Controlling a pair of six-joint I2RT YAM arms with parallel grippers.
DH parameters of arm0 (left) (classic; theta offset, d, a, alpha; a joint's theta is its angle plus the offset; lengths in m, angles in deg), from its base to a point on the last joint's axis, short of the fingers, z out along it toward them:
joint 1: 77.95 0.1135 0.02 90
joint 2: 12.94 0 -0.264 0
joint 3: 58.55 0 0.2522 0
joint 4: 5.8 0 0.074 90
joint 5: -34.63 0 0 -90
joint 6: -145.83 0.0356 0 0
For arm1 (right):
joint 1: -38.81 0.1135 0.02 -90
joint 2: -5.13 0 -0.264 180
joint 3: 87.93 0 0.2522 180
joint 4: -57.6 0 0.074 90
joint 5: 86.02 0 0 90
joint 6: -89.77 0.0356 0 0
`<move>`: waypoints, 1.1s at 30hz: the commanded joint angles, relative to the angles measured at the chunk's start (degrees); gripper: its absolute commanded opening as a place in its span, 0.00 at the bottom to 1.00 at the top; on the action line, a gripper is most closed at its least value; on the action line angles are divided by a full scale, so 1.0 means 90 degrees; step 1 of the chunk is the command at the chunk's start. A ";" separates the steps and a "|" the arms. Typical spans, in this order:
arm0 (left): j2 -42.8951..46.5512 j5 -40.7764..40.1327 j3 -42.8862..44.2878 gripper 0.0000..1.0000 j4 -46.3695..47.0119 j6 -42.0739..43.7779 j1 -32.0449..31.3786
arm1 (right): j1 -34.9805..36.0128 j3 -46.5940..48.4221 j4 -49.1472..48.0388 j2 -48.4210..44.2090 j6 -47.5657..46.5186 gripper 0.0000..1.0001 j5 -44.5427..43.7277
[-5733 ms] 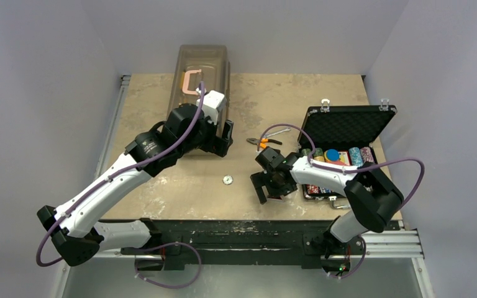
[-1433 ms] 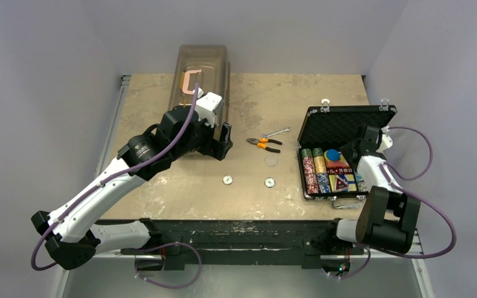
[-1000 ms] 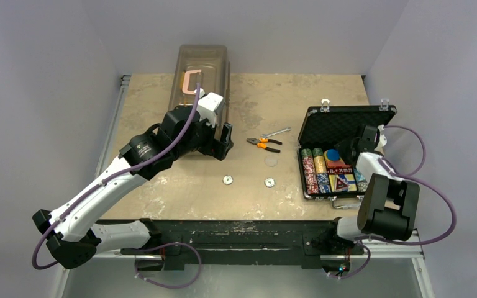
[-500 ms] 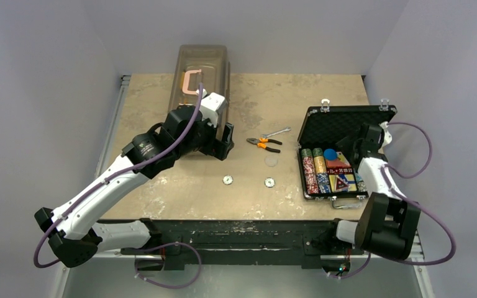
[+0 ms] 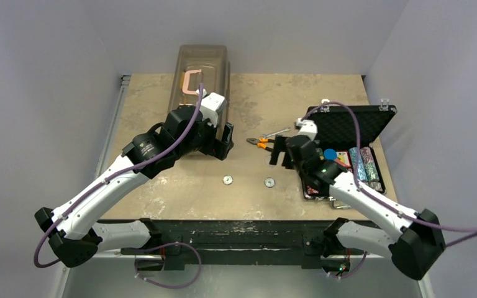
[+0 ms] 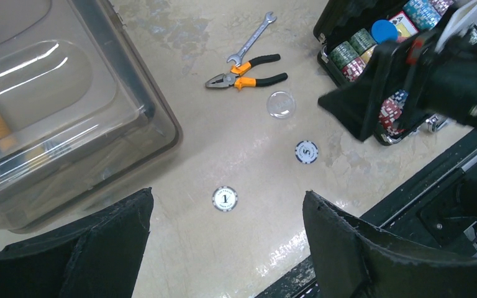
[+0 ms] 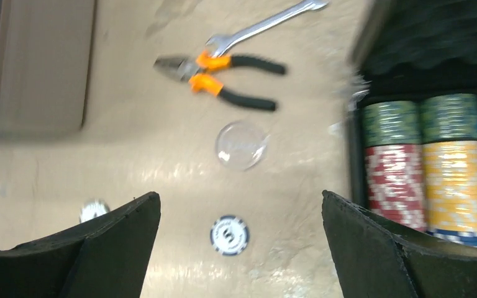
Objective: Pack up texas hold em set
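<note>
Chips [image 6: 307, 151] are lying flat on the tabletop [image 6: 180, 149]; right hand [image 7: 239, 198] is hovering spread above one, left hand [image 6: 227, 195] also spread; thin and probably slick, needing an edge pinch.

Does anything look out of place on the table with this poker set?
Yes. Three round pieces lie loose on the table, outside the open case: a chip marked 1, a chip marked 5, and a clear disc near the orange-handled pliers.
</note>
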 commanded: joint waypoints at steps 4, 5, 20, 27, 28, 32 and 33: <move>-0.0082 -0.0212 0.0157 0.87 0.0118 0.0072 -0.0034 | 0.1189 0.0861 -0.0117 0.2133 -0.0703 0.99 -0.0104; -0.0113 -0.0235 0.0157 0.87 0.0101 0.0084 -0.0040 | 0.1150 0.1012 -0.0164 0.2457 -0.0728 0.99 0.0107; -0.0290 -0.0319 0.0213 0.87 0.0035 0.0142 -0.0090 | 0.0317 0.1736 0.0101 0.4004 -0.0721 0.95 0.0940; -0.0294 -0.0338 0.0225 0.87 0.0012 0.0163 -0.0091 | 0.0035 0.1660 -0.0196 0.4297 -0.0898 0.84 0.1003; -0.0293 -0.0338 0.0225 0.87 0.0018 0.0157 -0.0091 | 0.0019 0.1623 -0.0273 0.4304 -0.0898 0.82 0.1011; -0.0290 -0.0341 0.0225 0.87 0.0018 0.0156 -0.0092 | 0.0004 0.1603 -0.0406 0.4359 -0.0901 0.74 0.0950; -0.0298 -0.0332 0.0225 0.87 0.0017 0.0157 -0.0090 | 0.0007 0.1599 -0.0439 0.4376 -0.0894 0.72 0.0940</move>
